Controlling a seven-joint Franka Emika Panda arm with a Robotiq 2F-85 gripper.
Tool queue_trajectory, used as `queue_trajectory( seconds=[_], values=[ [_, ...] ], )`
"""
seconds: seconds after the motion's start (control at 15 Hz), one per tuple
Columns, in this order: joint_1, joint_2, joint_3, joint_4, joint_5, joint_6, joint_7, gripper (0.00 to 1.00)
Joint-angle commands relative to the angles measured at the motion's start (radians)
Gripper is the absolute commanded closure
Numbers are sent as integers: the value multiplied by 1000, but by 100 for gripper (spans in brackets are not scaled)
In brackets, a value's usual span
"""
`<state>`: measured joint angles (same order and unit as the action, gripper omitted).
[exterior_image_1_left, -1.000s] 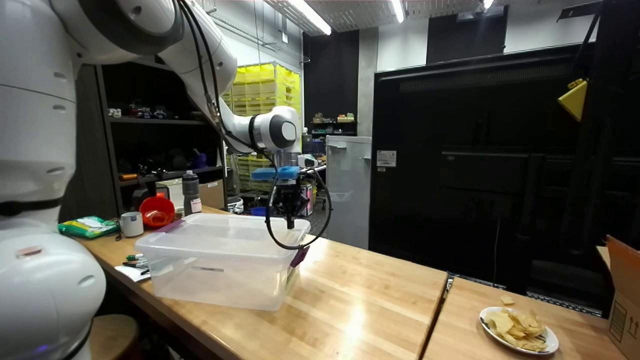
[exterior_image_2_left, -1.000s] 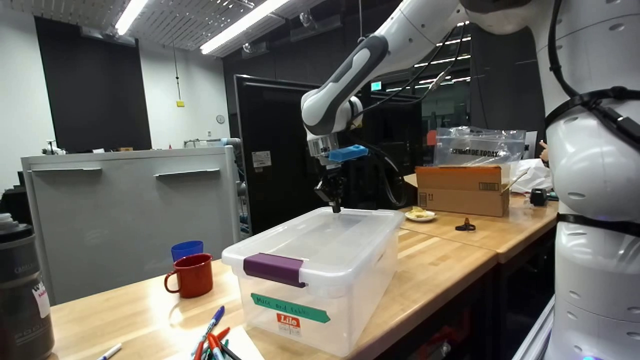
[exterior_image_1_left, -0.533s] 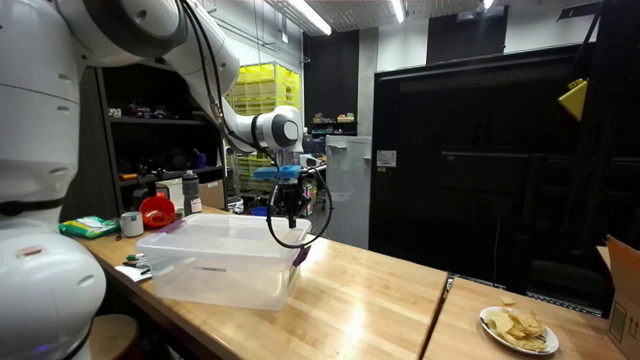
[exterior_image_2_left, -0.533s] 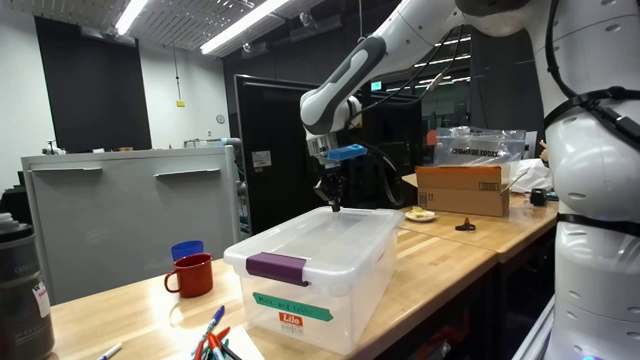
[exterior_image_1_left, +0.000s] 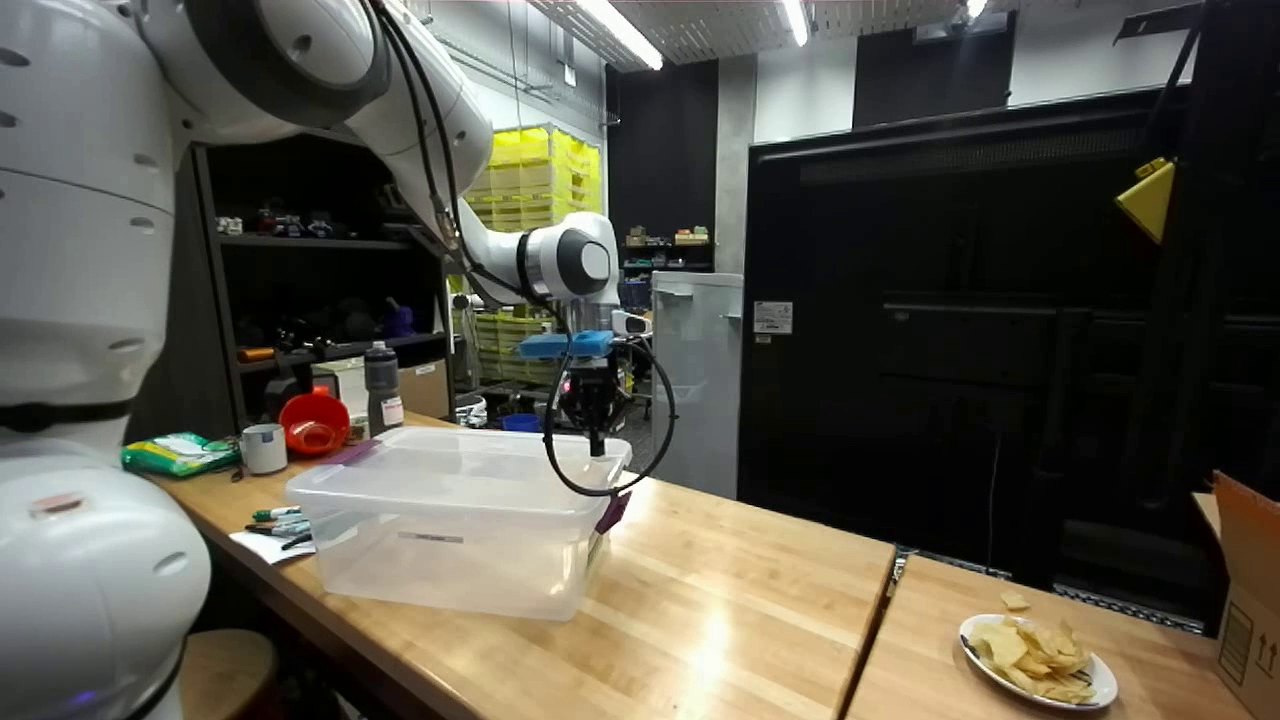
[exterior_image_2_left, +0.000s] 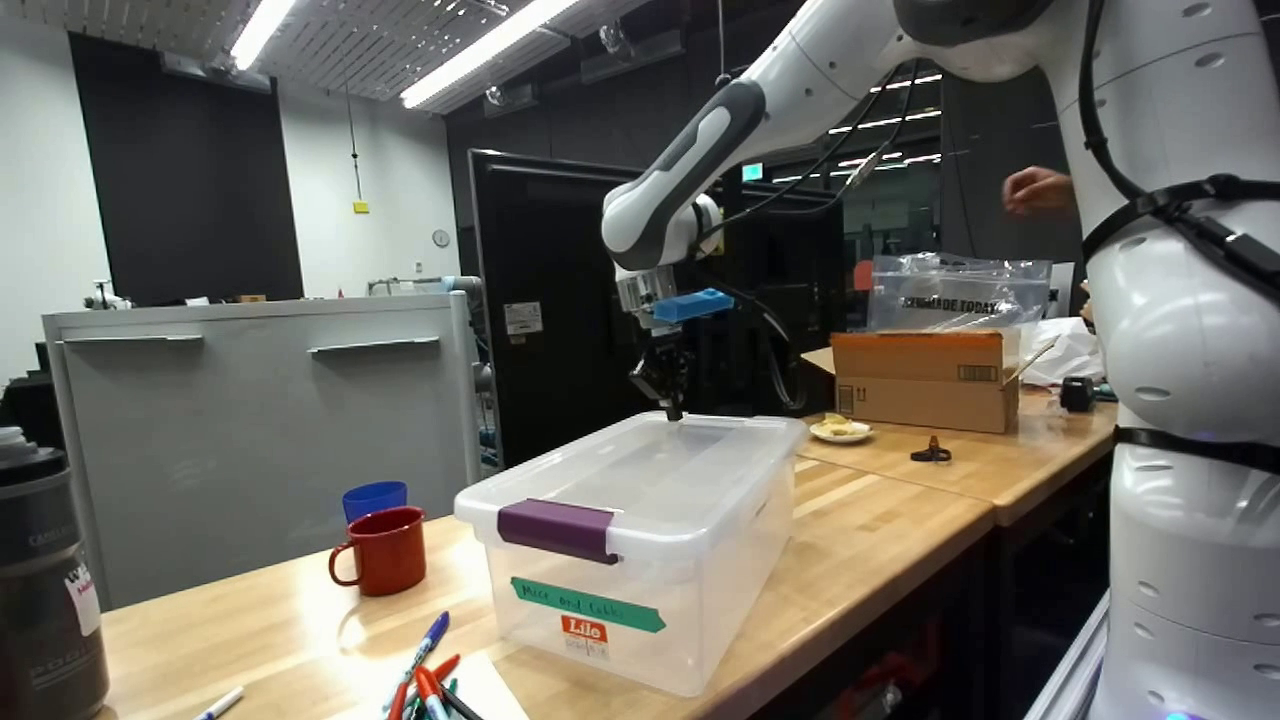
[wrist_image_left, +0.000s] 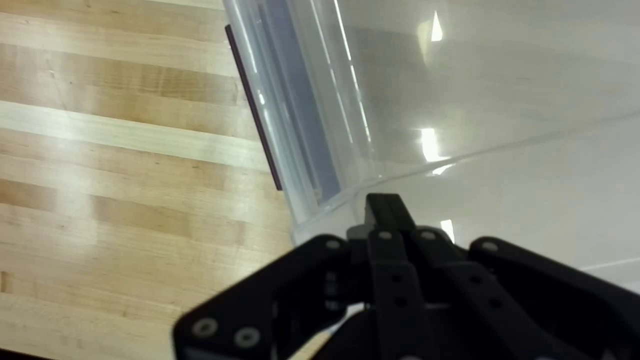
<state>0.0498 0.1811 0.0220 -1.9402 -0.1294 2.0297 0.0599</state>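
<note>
Bin (exterior_image_2_left: 735, 575): clear rectangular plastic, upright on the glossy wood-strip surface (exterior_image_2_left: 870, 520).
Lid (exterior_image_2_left: 640, 470): on; smooth, translucent, rim raised; purple latches (exterior_image_2_left: 557, 531) at both ends.
Hand (wrist_image_left: 385, 206): fingers fully together, nothing gripped; tips at a lid corner, apparently touching.
Lid corner: step, I judge, is a press or push here.
Next move: likely wants steady, gentle contact; slick plastic could let tips skid.
Red mug (exterior_image_2_left: 395, 550), pens (exterior_image_2_left: 428, 686): near bin's end away from the hand.

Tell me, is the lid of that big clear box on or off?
On: in both exterior views, the lid lies across the top of the clear box, covering it.
</note>
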Motion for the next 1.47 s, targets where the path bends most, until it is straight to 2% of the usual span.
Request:
queue_trajectory(
  seconds=[0.0,1.4],
  values=[
    [-6,32,-12,42,-9,-27,21,100],
    [-75,92,-90,100,-6,-49,53,100]
  ],
)
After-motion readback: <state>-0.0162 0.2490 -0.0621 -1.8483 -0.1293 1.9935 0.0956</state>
